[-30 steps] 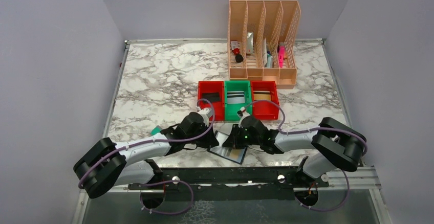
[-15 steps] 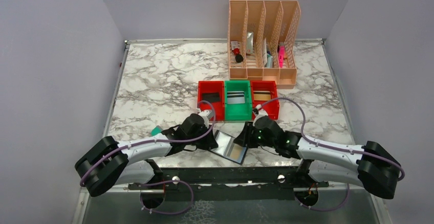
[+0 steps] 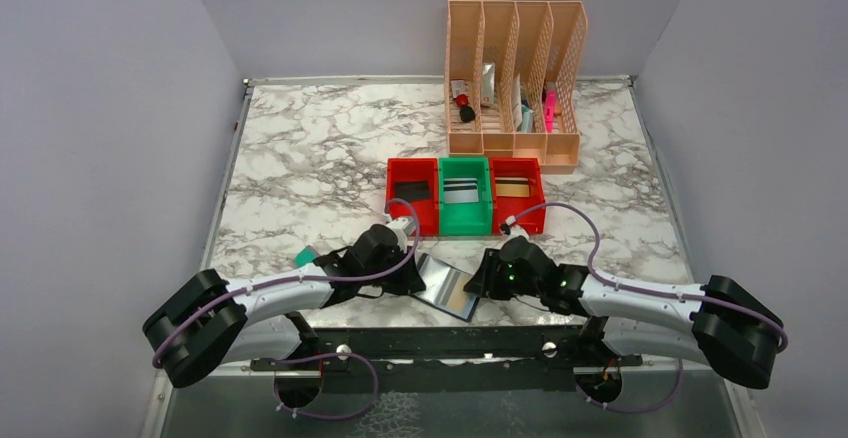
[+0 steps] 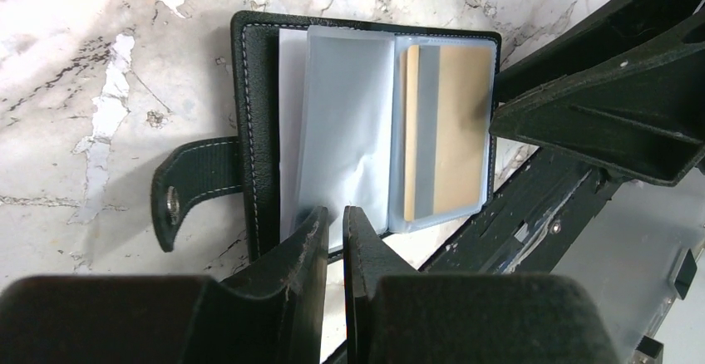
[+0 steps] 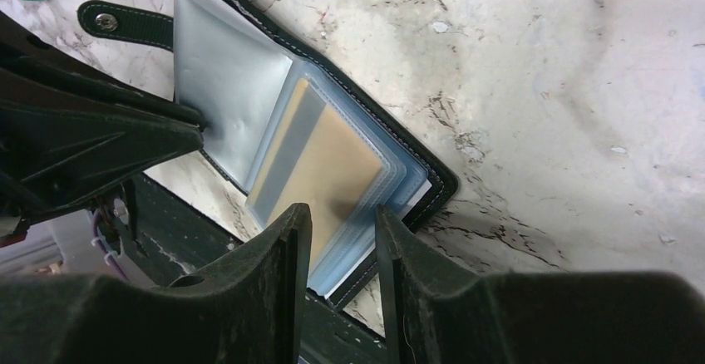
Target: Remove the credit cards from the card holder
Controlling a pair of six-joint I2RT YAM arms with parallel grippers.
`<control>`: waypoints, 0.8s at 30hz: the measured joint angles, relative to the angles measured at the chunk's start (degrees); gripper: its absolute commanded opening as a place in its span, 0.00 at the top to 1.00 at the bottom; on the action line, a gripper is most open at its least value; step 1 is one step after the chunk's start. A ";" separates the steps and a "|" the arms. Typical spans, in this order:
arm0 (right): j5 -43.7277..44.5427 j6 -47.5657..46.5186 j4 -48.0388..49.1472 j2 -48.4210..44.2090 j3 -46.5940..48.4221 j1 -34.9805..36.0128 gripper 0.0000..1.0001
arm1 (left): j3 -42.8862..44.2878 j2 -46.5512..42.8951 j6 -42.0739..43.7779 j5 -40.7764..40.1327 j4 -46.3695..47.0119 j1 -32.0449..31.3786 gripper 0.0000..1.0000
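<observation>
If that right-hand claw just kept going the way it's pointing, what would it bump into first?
Most likely the tan card in its clear sleeve, inside the open card holder. The right gripper has its jaws open on either side of that sleeve's edge, though depth is hard to judge.

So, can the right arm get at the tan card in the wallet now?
Probably yes: the left claw holds the clear sleeve aside, the tan card lies uncovered in its pocket, and the open right claw hovers at its edge.
</observation>
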 measured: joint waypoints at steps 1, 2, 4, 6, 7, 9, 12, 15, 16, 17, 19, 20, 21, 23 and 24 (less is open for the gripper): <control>-0.28 0.02 0.35 0.15 0.00 0.00 0.61 | 0.00 0.15 0.00 0.00 0.04 -0.07 0.84; -0.52 0.09 0.66 0.31 0.00 0.00 0.61 | 0.00 0.28 -0.02 0.00 0.04 -0.15 0.84; -0.92 0.22 1.18 0.61 0.00 0.00 0.62 | 0.00 0.61 -0.15 0.00 0.04 -0.39 0.84; -1.11 0.24 1.22 0.61 0.00 0.00 0.62 | -0.02 0.96 -0.24 0.00 0.07 -0.72 0.85; -1.18 0.26 1.20 0.55 0.00 0.00 0.62 | -0.02 1.18 -0.33 0.00 0.09 -0.92 0.85; -1.18 0.35 0.96 0.13 0.00 0.00 0.61 | -0.02 1.62 -0.46 -0.02 0.09 -1.46 0.86; -1.16 0.39 -0.50 -1.49 0.04 0.00 0.61 | -0.33 1.73 -0.70 -0.04 0.35 -2.08 0.86; -1.18 0.44 -0.96 -2.97 0.07 0.00 0.61 | -0.87 1.66 -1.31 -0.11 1.07 -2.56 0.86; -1.22 0.66 -0.94 -3.28 0.07 0.00 0.61 | -1.05 1.57 -1.53 -0.24 1.29 -2.64 0.87; -1.38 0.87 -0.76 -3.34 0.07 0.00 0.61 | -1.20 1.42 -1.75 -0.37 1.42 -2.78 0.87; -2.01 1.49 0.00 -2.89 0.07 0.00 0.61 | -1.46 1.11 -2.12 -0.61 1.60 -3.13 0.87; -2.49 1.86 0.72 -2.25 0.07 0.00 0.61 | -1.62 0.96 -2.29 -0.72 1.66 -3.34 0.87; -2.82 2.34 1.44 -1.46 0.07 0.00 0.61 | -1.75 0.83 -2.49 -0.79 1.70 -3.52 0.87; -3.43 3.17 2.82 0.46 0.00 0.00 0.62 | -1.92 0.63 -2.89 -1.01 1.73 -3.91 0.87; -3.72 3.54 3.65 1.38 -0.17 0.00 0.62 | -1.95 0.59 -2.99 -1.09 1.73 -4.11 0.87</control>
